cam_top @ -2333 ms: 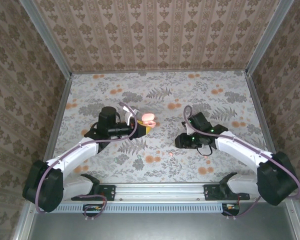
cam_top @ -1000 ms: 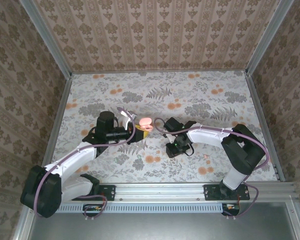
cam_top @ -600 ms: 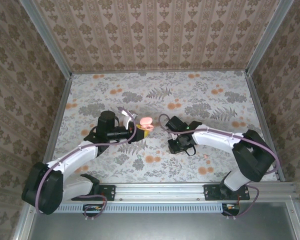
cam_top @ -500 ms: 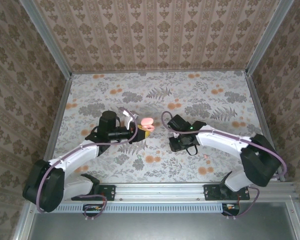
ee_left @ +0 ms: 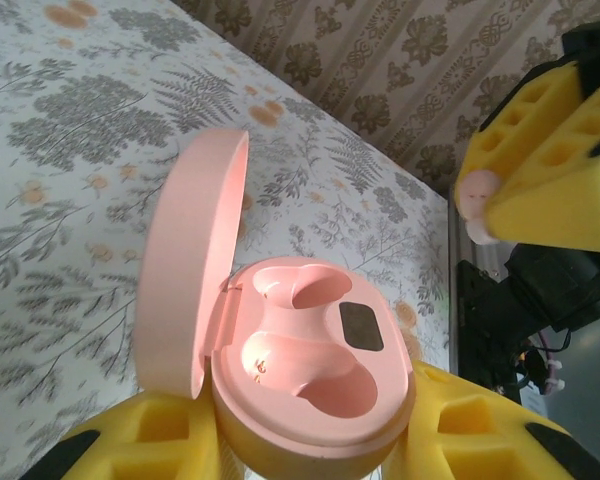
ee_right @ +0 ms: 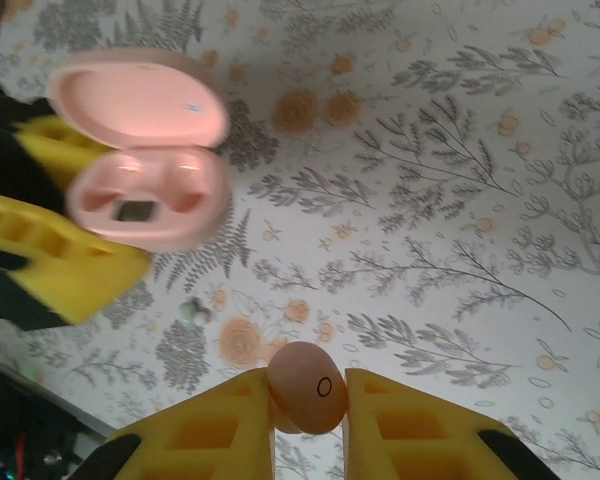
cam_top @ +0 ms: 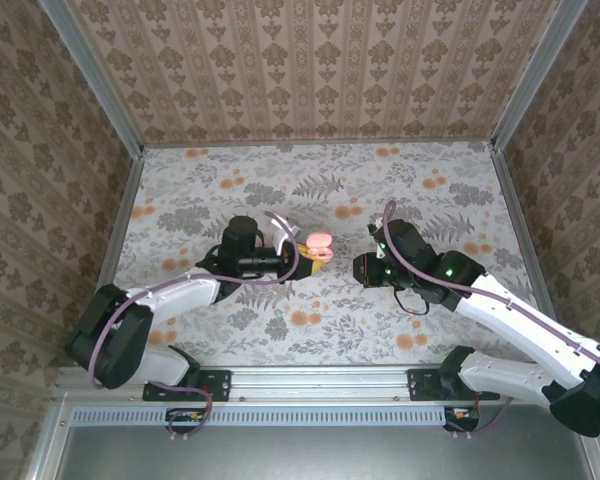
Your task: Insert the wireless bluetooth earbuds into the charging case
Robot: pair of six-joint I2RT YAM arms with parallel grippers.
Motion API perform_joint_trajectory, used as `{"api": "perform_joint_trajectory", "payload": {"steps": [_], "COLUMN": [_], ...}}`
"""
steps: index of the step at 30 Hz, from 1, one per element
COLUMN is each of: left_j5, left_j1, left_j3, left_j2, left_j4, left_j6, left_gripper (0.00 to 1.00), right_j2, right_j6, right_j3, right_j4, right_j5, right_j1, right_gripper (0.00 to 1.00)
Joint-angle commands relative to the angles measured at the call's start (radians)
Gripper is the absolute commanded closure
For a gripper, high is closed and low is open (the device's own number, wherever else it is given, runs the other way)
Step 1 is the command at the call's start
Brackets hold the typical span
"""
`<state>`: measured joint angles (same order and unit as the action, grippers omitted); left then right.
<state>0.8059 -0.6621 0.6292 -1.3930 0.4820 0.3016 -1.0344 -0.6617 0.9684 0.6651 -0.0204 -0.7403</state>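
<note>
The right gripper is pinched shut on one earbud, held between its yellow fingers above the table. From it the charging case lies just to the left and slightly farther. The left gripper clamps the case with its lid open. Both wells look empty and face up. The right arm has the earbud, so I judge the move runs leftward, then down into a well.

table cover printed with grey ferns and orange flowers. damask-pattern walls on three sides, metal posts at corners, metal rail along near edge.
</note>
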Motion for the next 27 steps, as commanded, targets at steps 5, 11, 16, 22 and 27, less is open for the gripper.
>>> {"api": "perform_joint_trajectory", "payload": {"steps": [5, 11, 16, 22, 27], "left_j5": [-0.059, -0.151, -0.232, -0.255, -0.25], "left_j1": [-0.081, -0.129, -0.16, -0.172, -0.176], "left_j3": [0.091, 0.101, 0.093, 0.092, 0.096], "left_j2": [-0.065, -0.058, -0.035, -0.027, -0.027], "left_j4": [0.09, 0.073, 0.059, 0.06, 0.061], "left_j6": [-0.056, -0.111, -0.152, -0.163, -0.163], "left_gripper": [1.0, 1.0, 1.0, 1.0, 1.0], "right_j2": [-0.034, -0.082, -0.111, -0.133, -0.149], "right_j6": [-0.036, -0.021, -0.019, -0.024, -0.024], "right_j3": [0.131, 0.196, 0.211, 0.212, 0.205], "right_j4": [0.048, 0.076, 0.077, 0.066, 0.048], "right_j5": [0.016, -0.018, -0.03, -0.027, -0.024], "right_j1": [-0.014, -0.014, -0.016, -0.017, -0.017], "right_gripper": [0.79, 0.79, 0.8, 0.8, 0.8]}}
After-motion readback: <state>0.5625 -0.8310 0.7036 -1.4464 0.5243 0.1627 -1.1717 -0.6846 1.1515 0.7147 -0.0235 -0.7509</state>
